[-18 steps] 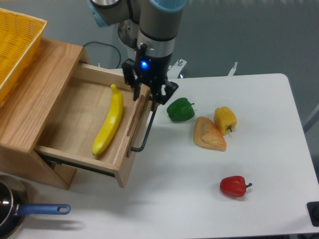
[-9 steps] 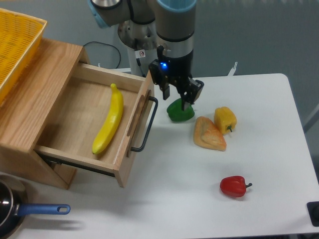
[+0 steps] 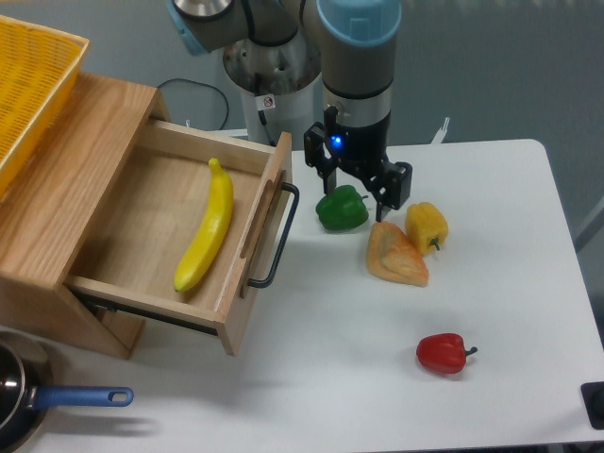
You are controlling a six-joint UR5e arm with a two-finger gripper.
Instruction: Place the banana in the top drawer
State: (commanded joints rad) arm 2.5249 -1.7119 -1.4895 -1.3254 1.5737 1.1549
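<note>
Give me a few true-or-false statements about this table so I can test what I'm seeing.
1. The banana lies inside the open top drawer. True.
2. The gripper is holding the banana. False: it holds nothing and hangs over the table near the green pepper.
3. The red pepper sits in the drawer. False: it is on the table.
4. A yellow basket rests on top of the cabinet. True.

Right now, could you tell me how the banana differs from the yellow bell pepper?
The banana is long, slim and slightly curved; the yellow bell pepper is short and blocky. The banana lies inside the open top drawer, while the pepper sits out on the white table, beside the orange wedge-shaped piece. The pepper shows a dark stem; the banana does not. Both are yellow and smooth.
</note>
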